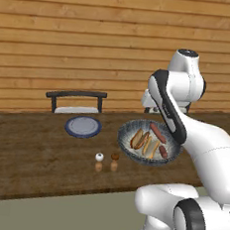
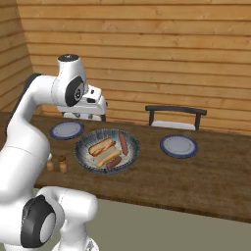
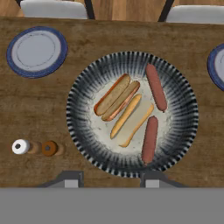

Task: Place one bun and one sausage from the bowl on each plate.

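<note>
Bowl [image 3: 131, 114] still holds both buns and sausages, centred on worktop [image 3: 39, 109] between two bare plates; pincer [image 3: 109, 180], tips apart and holding nothing, hovers above it for a pick.

Wooden table [image 2: 196, 181]: long, dark brown, set before a horizontal plank wall [image 2: 162, 54].

Bowl [image 2: 107, 151]: large, round, blue-grey striped rim, pale inside; left of table centre. Contents: two buns [image 2: 101, 146] side by side, a second one [image 2: 109, 158] just nearer the camera; two sausages, one [image 2: 123, 143] toward the far right rim, another [image 2: 113, 163] at the near rim.

Plates: two, small, flat, blue-rimmed. One [image 2: 66, 130] to the far left of the bowl, bare; the other [image 2: 179, 146] to its right, well apart, bare.

Shakers: two small ones [image 2: 62, 164] at the bowl's near left, close together [image 2: 50, 165].

Chair [image 2: 175, 117]: dark frame, pale seat, behind the right plate.

Robot arm: white; its hand [image 2: 88, 109] hangs above the bowl, fingers not discernible.
</note>
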